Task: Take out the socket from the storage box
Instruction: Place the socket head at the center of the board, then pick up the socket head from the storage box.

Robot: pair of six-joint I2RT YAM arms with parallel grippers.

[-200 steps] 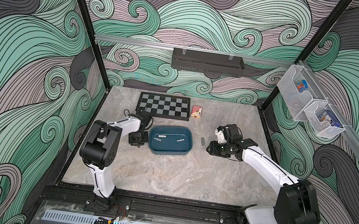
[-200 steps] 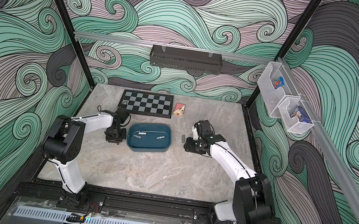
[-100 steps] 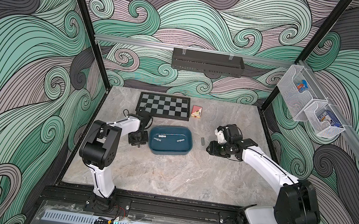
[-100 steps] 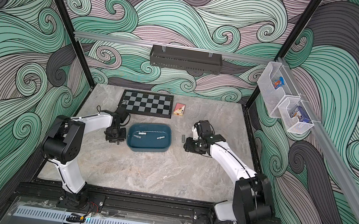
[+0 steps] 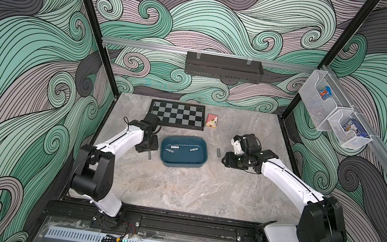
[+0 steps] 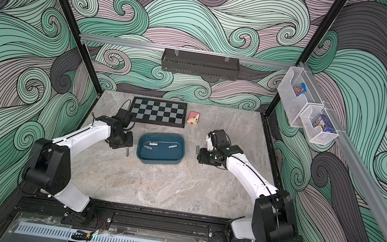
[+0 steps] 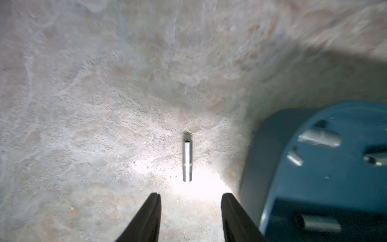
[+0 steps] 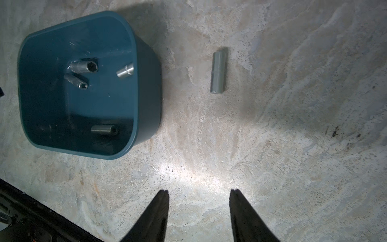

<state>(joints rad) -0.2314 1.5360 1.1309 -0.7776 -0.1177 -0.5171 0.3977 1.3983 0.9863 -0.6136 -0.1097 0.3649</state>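
Already two sockets are out on the table (image 5: 190,190): a slim socket (image 7: 187,160) just beside the storage box (image 5: 182,163) on the left arm's side, and a thicker socket (image 8: 218,72) near the box on the right arm's side. Four more sockets (image 8: 83,67) lie inside the box, so I judge the task partly done. The left tool (image 7: 191,194) has its jaws parted and empty, with the tips raised well above the table. The right tool (image 8: 199,191) is likewise parted, holding and touching nothing.

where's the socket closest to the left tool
In both top views the socket lies on the table beside the left tool, just outside the blue box's left end.
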